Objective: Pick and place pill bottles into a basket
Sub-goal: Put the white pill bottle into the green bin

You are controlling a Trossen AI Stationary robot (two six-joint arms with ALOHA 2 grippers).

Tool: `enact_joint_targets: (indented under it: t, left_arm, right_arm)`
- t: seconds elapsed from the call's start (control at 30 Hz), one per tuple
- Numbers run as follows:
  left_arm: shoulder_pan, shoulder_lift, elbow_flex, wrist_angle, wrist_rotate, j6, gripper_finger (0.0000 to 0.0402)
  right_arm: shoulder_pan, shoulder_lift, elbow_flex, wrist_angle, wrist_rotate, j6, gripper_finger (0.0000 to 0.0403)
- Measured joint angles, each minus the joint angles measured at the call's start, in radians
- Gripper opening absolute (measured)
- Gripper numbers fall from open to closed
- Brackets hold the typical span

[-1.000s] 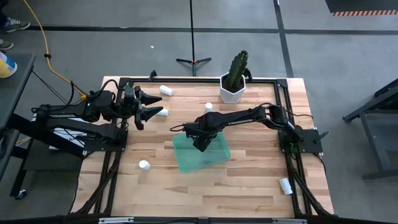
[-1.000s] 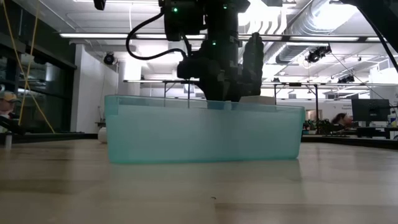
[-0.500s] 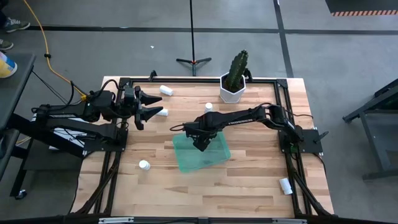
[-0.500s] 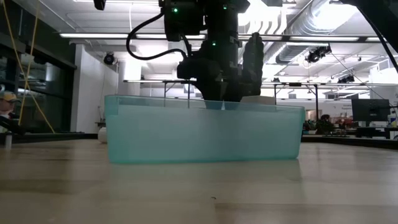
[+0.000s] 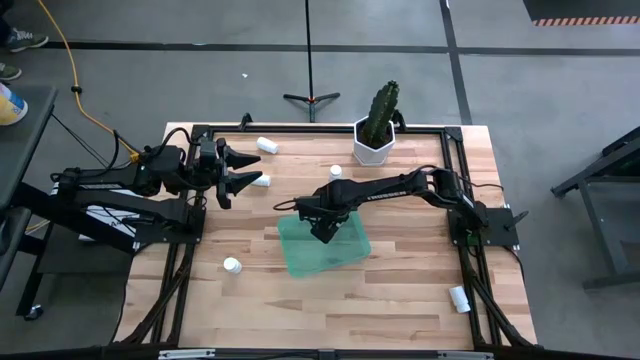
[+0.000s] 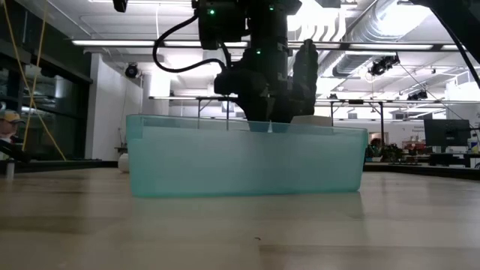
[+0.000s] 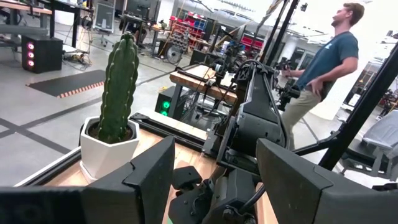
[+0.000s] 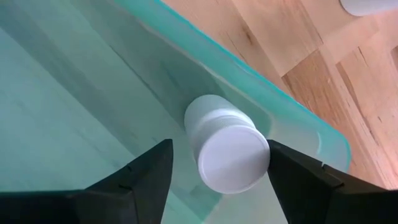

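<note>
the right gripper (image 8: 214, 180) hangs over the basket (image 5: 300, 255), fingers spread either side of a pill bottle (image 8: 225, 144) lying inside by the wall, whether touching i cannot tell. other pill bottles lie loose on the table (image 5: 400, 300). at nine o'clock, the left gripper (image 5: 238, 170) waits, fingers spread, holding nothing.

A grey concrete floor (image 5: 560, 90) crossed by dark taped lines surrounds the wooden table (image 5: 400, 300). A black tripod stand (image 5: 310, 97) rests behind it, with a yellow cable (image 5: 70, 70) trailing at left. Beyond are white ceiling ducts (image 6: 352, 22), strip lights (image 6: 127, 43), workbenches, and a person (image 7: 320, 81) standing
</note>
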Motion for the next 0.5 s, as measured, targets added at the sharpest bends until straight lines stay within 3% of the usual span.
enact_joint_targets:
  t: [0.27, 0.5]
  left_arm:
    - [0.000, 0.000, 0.000, 0.000, 0.000, 0.000, 0.0262]
    - [0.000, 0.000, 0.000, 0.000, 0.000, 0.000, 0.0262]
  right_arm:
    - [0.000, 0.000, 0.005, -0.005, 0.000, 0.000, 0.0244]
    - [-0.010, -0.001, 0.130, -0.057, 0.051, -0.025, 0.0245]
